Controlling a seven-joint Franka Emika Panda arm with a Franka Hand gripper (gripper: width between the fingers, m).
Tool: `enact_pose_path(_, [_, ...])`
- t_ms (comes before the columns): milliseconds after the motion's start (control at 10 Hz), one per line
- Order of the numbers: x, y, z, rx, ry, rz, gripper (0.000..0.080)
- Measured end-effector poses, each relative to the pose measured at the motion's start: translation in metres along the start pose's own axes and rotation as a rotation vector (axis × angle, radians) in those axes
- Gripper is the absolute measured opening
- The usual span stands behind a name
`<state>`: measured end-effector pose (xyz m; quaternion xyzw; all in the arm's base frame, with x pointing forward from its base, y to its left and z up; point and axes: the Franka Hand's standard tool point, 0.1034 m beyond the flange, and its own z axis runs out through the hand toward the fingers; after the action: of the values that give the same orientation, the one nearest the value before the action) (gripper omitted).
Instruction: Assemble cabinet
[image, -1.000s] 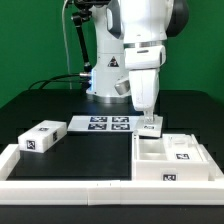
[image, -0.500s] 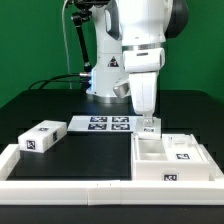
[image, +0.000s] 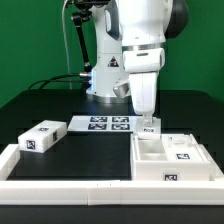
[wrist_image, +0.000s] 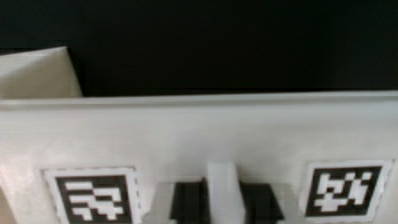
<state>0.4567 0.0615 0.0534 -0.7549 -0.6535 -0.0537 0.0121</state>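
Observation:
The cabinet body, a white open box with tags, lies at the exterior view's right, inside the border rails. My gripper points straight down at the body's far wall. In the wrist view my gripper has its dark fingers on either side of a thin white upright handle of a separate panel, with a tag on each side, and looks shut on it. A smaller white tagged block lies apart at the exterior view's left.
The marker board lies flat behind the parts, near the robot's base. Low white border rails run along the front and the left. The table is black. More tagged white pieces sit inside the body.
My gripper has shifted a trifle at the body's far wall. The panel it holds has moved with it.

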Motion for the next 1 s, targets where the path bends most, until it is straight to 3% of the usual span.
enact_pose_path(800, [0.0, 0.004, 0.001, 0.011, -0.003, -0.012, 0.007])
enact_pose_path(1000, [-0.004, 0.016, 0.001, 0.003, 0.003, -0.029, 0.007])
